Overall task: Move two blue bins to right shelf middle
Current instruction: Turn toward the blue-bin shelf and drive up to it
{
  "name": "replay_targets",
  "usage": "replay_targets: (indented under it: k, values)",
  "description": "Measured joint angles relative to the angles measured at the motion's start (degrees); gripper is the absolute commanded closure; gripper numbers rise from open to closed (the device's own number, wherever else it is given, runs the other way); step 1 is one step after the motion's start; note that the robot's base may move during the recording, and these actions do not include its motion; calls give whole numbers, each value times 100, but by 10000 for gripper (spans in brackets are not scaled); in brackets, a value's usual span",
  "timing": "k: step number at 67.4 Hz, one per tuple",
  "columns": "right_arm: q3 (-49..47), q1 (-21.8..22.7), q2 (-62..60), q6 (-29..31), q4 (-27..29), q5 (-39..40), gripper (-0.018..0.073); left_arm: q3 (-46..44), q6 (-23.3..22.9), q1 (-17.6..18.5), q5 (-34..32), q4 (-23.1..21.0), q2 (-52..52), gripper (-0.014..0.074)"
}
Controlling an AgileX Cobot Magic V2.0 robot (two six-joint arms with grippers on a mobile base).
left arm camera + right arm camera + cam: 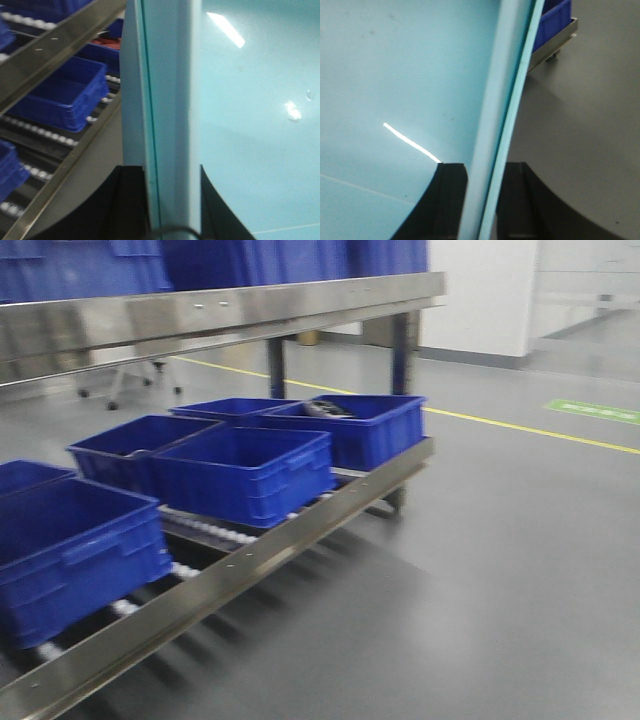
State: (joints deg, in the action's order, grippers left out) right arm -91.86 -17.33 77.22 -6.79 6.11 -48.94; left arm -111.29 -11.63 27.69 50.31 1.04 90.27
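Blue bins fill the front view from 9 o'clock in to the centre: 5 or so sit on the roller track of the rack's low tier, their row running from 7 o'clock up to 1 o'clock. More deep-blue bins stand above, at 11 o'clock, on the tier with the wide shiny rail, which I take to be the right shelf middle.

The left gripper has its 2 black jaws pressed against either face of a turquoise panel, clamped on its upright edge. The right gripper does the same on its side. This may be a carried bin's wall, but the colour is too pale to be sure.

The rack lies at 9 to 10 o'clock from the left gripper and only at 1 o'clock, far off, from the right one, so the left arm looks nearer.

The green floor marking at 3 o'clock carries writing too blurred to read, and no labels show on the bins.
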Motion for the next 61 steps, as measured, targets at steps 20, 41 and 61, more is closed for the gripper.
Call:
replay_targets:
  k: [20, 41, 61]
  values:
    - [0, 0, 0, 0, 0, 0, 713, 0, 0, 0, 0, 0, 0, 707]
    - [0, 0, 0, 0, 0, 0, 713, 0, 0, 0, 0, 0, 0, 707]
    - [0, 0, 0, 0, 0, 0, 713, 0, 0, 0, 0, 0, 0, 707]
